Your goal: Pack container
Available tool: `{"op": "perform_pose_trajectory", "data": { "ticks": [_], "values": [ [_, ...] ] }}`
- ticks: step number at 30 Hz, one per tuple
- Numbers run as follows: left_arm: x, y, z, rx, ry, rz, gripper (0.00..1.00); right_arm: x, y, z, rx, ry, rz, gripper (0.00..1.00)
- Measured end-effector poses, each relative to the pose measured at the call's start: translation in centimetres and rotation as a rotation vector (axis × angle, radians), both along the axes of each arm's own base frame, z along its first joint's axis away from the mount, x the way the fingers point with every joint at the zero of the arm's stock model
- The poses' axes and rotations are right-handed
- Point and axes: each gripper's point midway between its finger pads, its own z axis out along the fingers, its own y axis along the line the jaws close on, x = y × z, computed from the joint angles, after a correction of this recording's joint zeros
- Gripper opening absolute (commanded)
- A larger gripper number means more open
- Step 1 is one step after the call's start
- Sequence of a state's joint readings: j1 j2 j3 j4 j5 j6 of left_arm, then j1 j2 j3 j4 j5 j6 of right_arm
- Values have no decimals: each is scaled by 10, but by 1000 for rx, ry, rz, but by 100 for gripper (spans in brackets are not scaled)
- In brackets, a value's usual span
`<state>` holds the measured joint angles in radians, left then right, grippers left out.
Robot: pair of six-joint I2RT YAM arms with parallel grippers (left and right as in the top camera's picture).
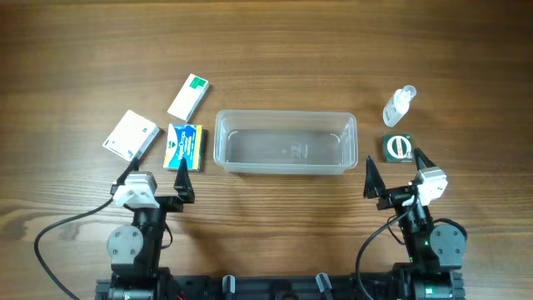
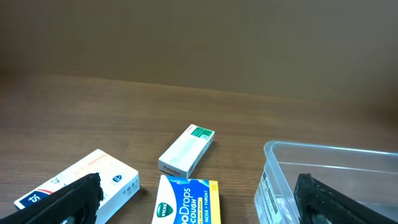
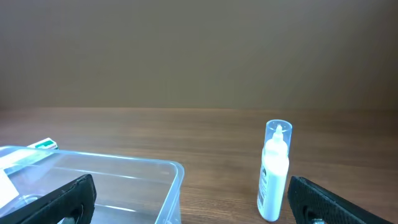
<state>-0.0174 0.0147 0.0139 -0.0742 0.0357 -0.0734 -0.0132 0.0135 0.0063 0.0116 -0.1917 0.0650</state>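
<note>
Not begun — container (image 1: 286, 143) empty, mid-table; three boxes (image 1: 185, 146) left of it, bottle (image 1: 398, 105) and green packet (image 1: 398, 147) right, all outside; left gripper (image 1: 157, 169) and right gripper (image 3: 198, 202) spread wide, holding nothing.

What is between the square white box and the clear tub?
A blue and yellow box lies between the square white box and the tub, best seen in the overhead view.

The container (image 1: 286, 142) is a clear, see-through plastic tub, rectangular with rounded corners and a raised rim. It stands upright and open-topped at the middle of the wooden worktop (image 1: 283, 50), long side running left to right. Nothing lies inside it.
</note>
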Motion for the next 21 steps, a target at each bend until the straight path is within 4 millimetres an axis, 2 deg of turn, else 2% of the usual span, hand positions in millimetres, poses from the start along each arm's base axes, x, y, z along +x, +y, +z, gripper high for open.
{"op": "perform_pose_trajectory", "data": {
  "ticks": [21],
  "values": [
    [0,-4,0,0,0,-14,100,0,0,0,0,0,0,100]
  ]
}}
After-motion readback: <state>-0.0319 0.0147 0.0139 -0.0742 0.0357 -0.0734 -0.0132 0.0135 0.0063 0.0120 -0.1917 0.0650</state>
